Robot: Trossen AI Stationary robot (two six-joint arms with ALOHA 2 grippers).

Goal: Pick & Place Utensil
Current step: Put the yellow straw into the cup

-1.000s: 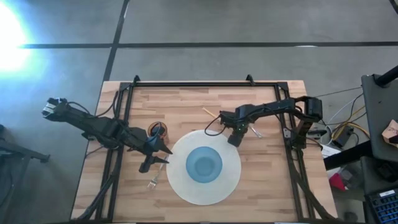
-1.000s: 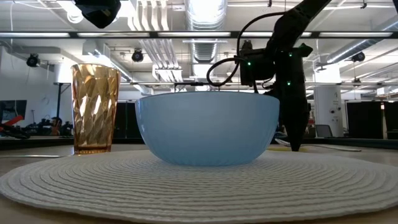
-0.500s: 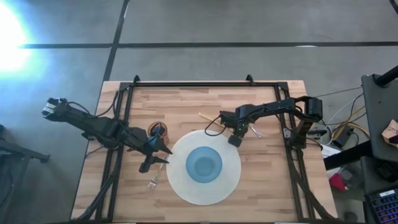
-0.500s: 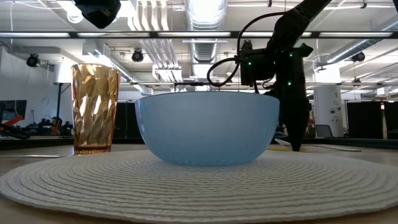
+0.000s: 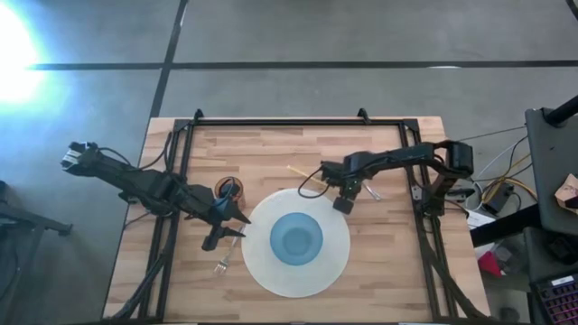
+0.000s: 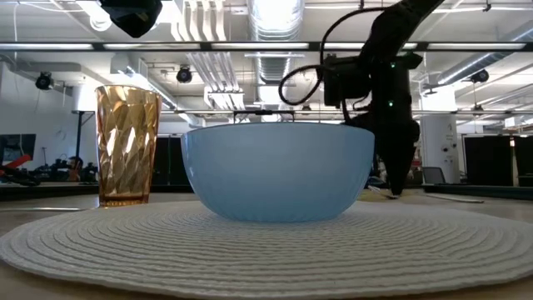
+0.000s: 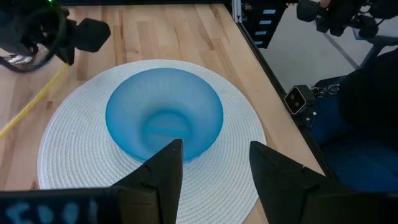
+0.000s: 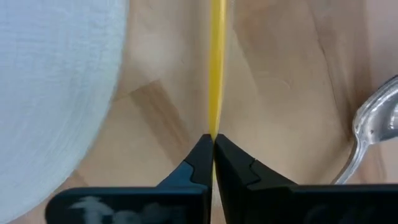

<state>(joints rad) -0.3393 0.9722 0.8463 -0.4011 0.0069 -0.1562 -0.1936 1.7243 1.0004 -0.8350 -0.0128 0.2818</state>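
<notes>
the right gripper is pinching fully closed on one end of a thin yellow stick utensil lying on the wooden table beside the white placemat; judged light, stiff, slippery, prone to pivoting.

Grey concrete floor crossed by a dark seam; exposed ceiling ducts and strip lights overhead.

Glare whitens the floor corner; near placemat perhaps blurred.
</notes>
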